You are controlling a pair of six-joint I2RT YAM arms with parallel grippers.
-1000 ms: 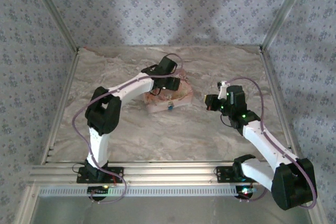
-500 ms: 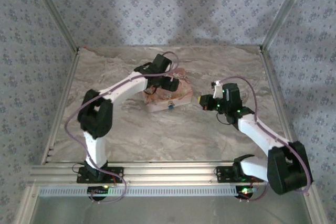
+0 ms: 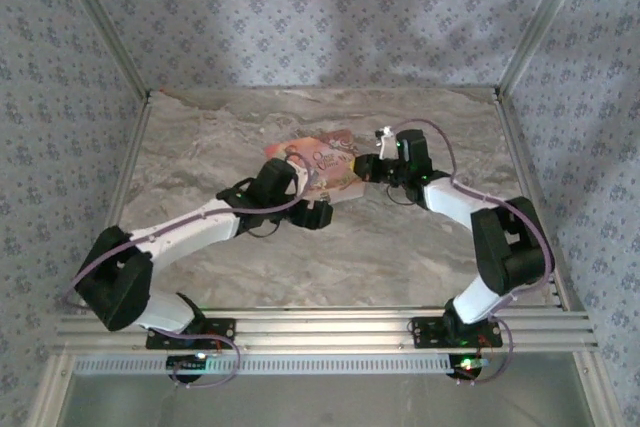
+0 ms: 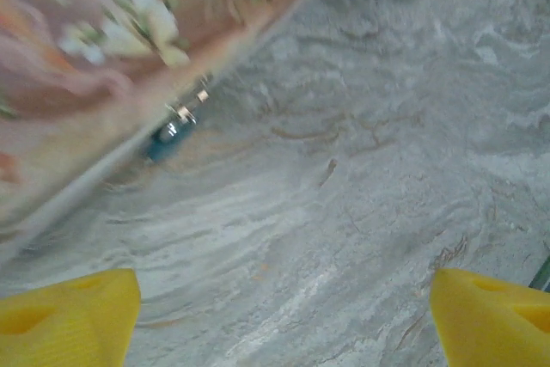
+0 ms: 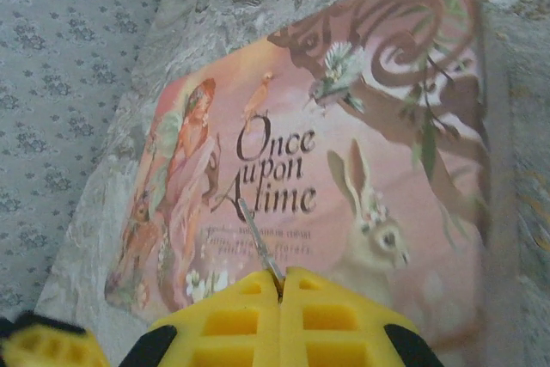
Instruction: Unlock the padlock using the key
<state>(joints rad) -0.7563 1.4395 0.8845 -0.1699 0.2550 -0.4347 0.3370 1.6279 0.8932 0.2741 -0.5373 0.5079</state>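
Surface point(image 3: 400, 257): marble-patterned covering, grey-beige with brownish veining, matt.
Back wall point(image 3: 320, 17): pale blue-grey paper with a small repeating floral motif; same paper on left wall point(image 3: 50, 147) and right wall point(image 3: 600, 147).
Corner profiles: left post point(image 3: 105, 22) and right post point(image 3: 540, 17), slanting, aluminium.
Near edge: ribbed aluminium rail point(image 3: 320, 330); slotted strip point(image 3: 320, 363) just below it.
Light: soft, diffuse; faint shadows on the back wall.

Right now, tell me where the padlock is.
In the left wrist view, the padlock sits upper left, against the edge of the pink box, ahead of the open left gripper.
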